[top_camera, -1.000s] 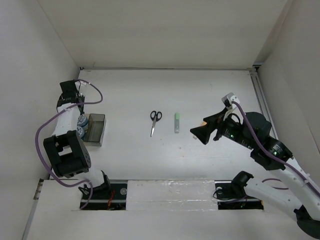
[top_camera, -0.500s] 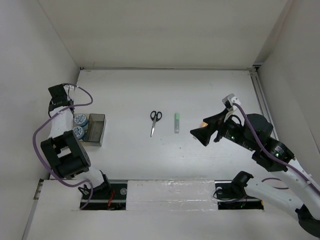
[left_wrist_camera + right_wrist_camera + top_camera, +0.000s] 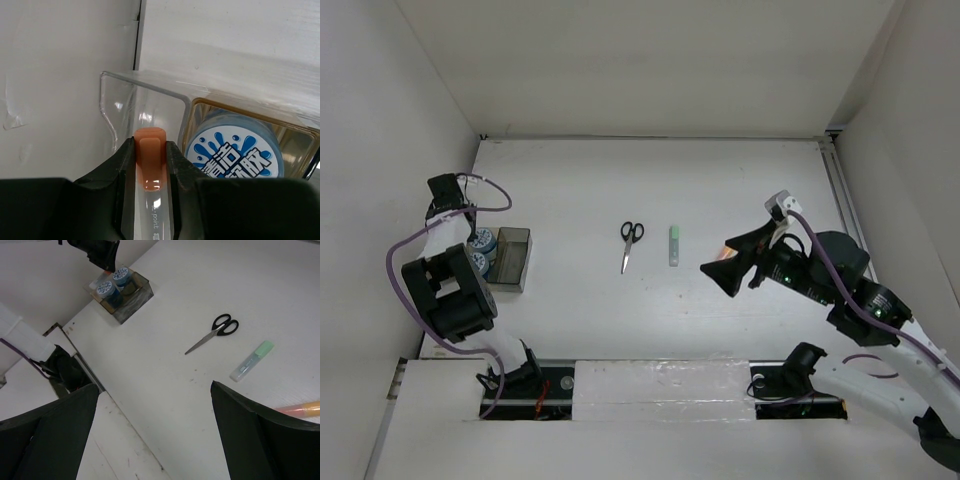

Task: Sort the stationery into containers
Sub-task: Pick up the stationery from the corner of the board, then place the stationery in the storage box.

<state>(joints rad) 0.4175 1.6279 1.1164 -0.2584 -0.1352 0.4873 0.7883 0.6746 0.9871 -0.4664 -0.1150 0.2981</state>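
On my far left the left arm is folded tight against the side wall, wrist tipped down over the two bins. Its left fingers are drawn narrow and pinch the orange-capped pen, capped end in the fingers and clear body pointing down over the clear bin; I cannot tell whether the pen touches it. Just right of that sits the smoky bin, holding two blue-and-white tubs side by side at its left end. Out in the middle of the surface the scissors lie with handles far and blades pointing near. The green-capped pen lies just to their right, cap at the far end, both well apart from either arm. On the right, the right arm rises from its near base, bends at an elbow by the right wall and reaches its forearm left toward the middle, raised above the surface. The right fingers are spread wide and hold nothing. The orange-pink highlighter lies on the surface beside the right-hand finger, ungripped.
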